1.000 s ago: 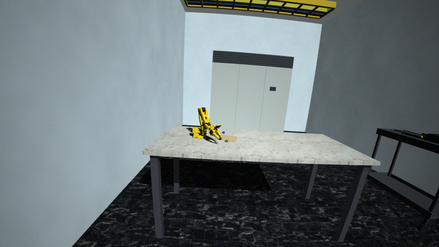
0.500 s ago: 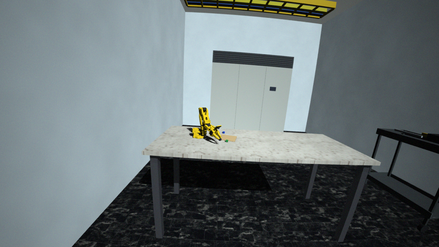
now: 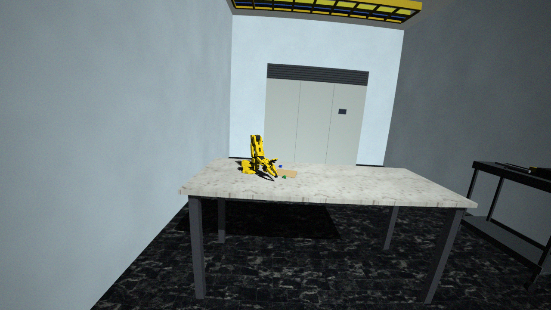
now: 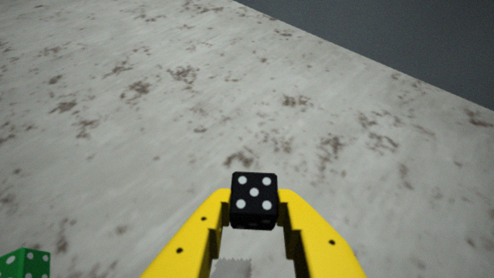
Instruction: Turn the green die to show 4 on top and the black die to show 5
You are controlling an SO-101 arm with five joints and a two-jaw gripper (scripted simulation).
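In the wrist view my yellow gripper (image 4: 253,216) is shut on the black die (image 4: 253,200), which sits between the fingertips with its five-pip face toward the camera, over the bare marble table top. The green die (image 4: 24,263) lies at the bottom left corner of that view, partly cut off. In the exterior view the arm (image 3: 258,159) stands at the table's far left, with the gripper (image 3: 274,175) low near the table. The green die (image 3: 284,177) lies just off the near edge of the tan mat (image 3: 286,172). The blue die (image 3: 280,165) lies at the mat's far side.
The table's edge (image 4: 367,58) runs diagonally across the upper right of the wrist view. A black cart (image 3: 512,215) stands on the floor at the right. A grey cabinet (image 3: 315,115) stands behind the table.
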